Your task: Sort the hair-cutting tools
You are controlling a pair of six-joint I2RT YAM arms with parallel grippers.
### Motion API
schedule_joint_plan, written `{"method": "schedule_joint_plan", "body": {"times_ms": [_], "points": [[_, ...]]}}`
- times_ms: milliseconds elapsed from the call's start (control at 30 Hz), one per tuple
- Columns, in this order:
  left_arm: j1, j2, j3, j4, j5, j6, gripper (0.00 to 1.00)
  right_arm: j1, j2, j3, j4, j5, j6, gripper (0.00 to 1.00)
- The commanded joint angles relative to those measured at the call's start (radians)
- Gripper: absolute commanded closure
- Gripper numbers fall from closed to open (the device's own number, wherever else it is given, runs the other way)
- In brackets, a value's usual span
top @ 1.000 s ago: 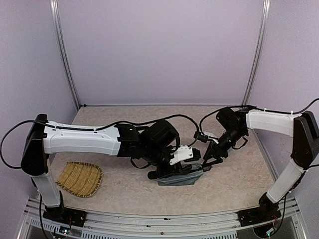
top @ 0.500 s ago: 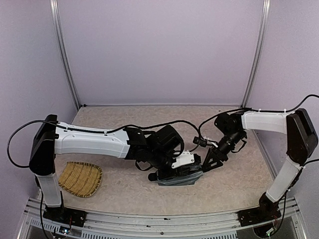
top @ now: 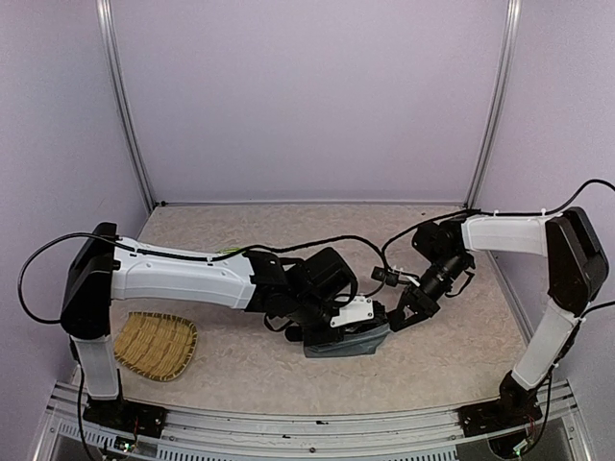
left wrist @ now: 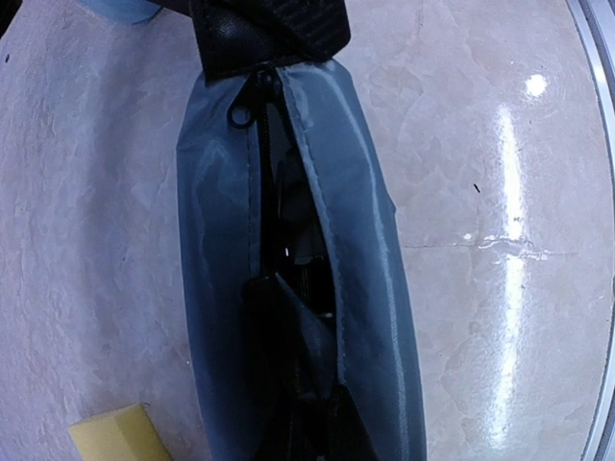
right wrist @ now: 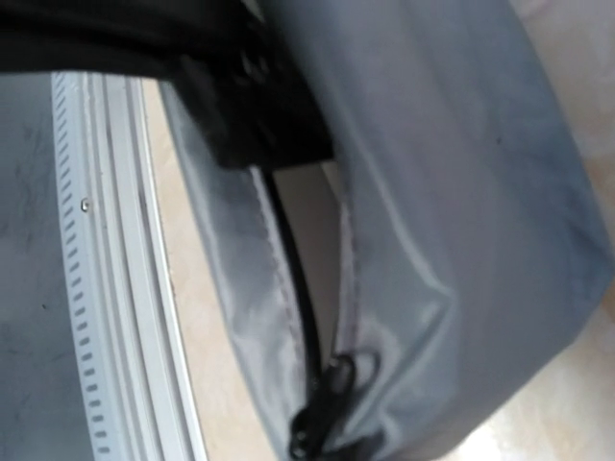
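You look to be loading the grey pouch (top: pixel 346 343): right tool (top: pixel 396 322) pinches its zip end; left tool (top: pixel 309 335) sits at its mouth, grip untellable. Next: release inside, withdraw straight.

White links (top: pixel 178 279), black joints (top: pixel 88 293); looping black cables (top: pixel 27 274)

Only dark pieces of the hair-cutting tools (left wrist: pixel 306 279) show, lying inside the unzipped slit of the grey pouch (left wrist: pixel 370 240). In the left wrist view the slit runs from 12 o'clock to 6 o'clock, and the black shapes fill the half toward 6 o'clock. 1 piece near the middle has small silver glints and a ribbed edge. A black flap-like shape sits just beside it toward 7 o'clock. Which tool is which cannot be told, as fabric hides the rest.
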Motion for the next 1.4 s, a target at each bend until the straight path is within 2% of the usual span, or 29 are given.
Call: {"method": "schedule_joint_plan", "body": {"times_ms": [0,167,267,333,533,767,933,1100,1200,1267,1300,1333,1367], "points": [[-0.014,0.027,-0.017,0.014,-0.060,0.038,1.00,-0.007,0.015,0.033,-0.019,-0.042,-0.012,0.93],[-0.015,0.053,-0.012,0.013,-0.137,0.042,0.98,-0.007,0.014,0.027,-0.023,-0.062,-0.020,0.94],[-0.016,0.067,-0.015,0.036,-0.222,0.029,0.82,-0.007,0.007,0.027,-0.026,-0.068,-0.021,0.95],[-0.017,0.064,-0.018,0.059,-0.267,0.015,0.76,-0.007,0.002,0.025,-0.026,-0.068,-0.021,0.95],[-0.018,-0.025,-0.028,0.071,-0.220,-0.023,0.68,-0.009,-0.014,0.020,-0.019,-0.065,-0.019,0.92],[0.002,-0.185,-0.088,0.076,-0.181,-0.096,0.62,-0.012,-0.040,0.030,-0.017,-0.051,-0.025,0.81],[0.147,-0.222,-0.077,0.061,-0.186,-0.303,0.59,-0.015,-0.052,0.042,-0.012,-0.029,-0.024,0.69],[0.339,-0.097,0.046,-0.098,-0.163,-0.562,0.57,-0.019,-0.084,0.063,-0.002,0.018,-0.021,0.59],[0.418,-0.037,0.061,-0.110,-0.083,-0.689,0.58,-0.021,-0.108,0.076,0.004,0.060,-0.016,0.53],[0.452,-0.024,0.032,-0.062,-0.019,-0.766,0.58,-0.022,-0.125,0.084,0.005,0.090,-0.013,0.47],[0.467,-0.021,0.012,-0.033,0.012,-0.811,0.57,-0.022,-0.136,0.087,0.005,0.103,-0.013,0.29],[0.480,-0.016,-0.004,-0.007,0.035,-0.864,0.57,-0.024,-0.142,0.091,0.005,0.111,-0.012,0.04],[0.497,-0.007,-0.027,0.014,0.061,-0.918,0.57,-0.024,-0.149,0.096,0.002,0.119,-0.012,0.00]]}}
